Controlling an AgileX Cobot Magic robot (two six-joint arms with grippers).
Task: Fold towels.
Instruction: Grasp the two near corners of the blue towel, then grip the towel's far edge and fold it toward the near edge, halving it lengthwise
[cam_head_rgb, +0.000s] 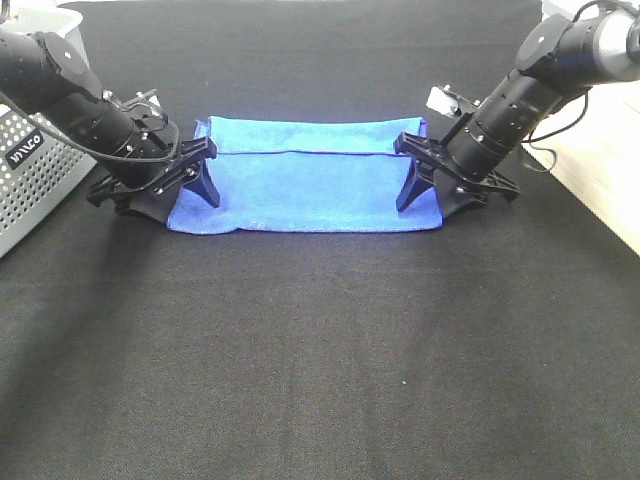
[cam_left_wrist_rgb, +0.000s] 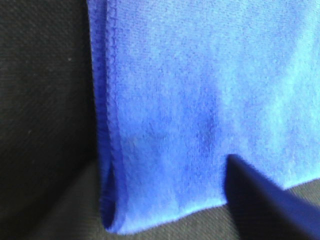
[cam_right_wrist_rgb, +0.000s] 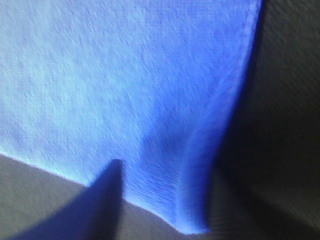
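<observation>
Flanking one folded blue towel (cam_head_rgb: 310, 190): left tool (cam_head_rgb: 155, 198) and right tool (cam_head_rgb: 455, 198), both seemingly partly open.

We've got two glossy black arms here: left arm (cam_head_rgb: 70, 90) with a thin black cable (cam_head_rgb: 50, 132), right arm (cam_head_rgb: 520, 95) capped with a silver-grey joint (cam_head_rgb: 610, 40), both ending in dark wedge fingers (cam_head_rgb: 207, 183).
</observation>
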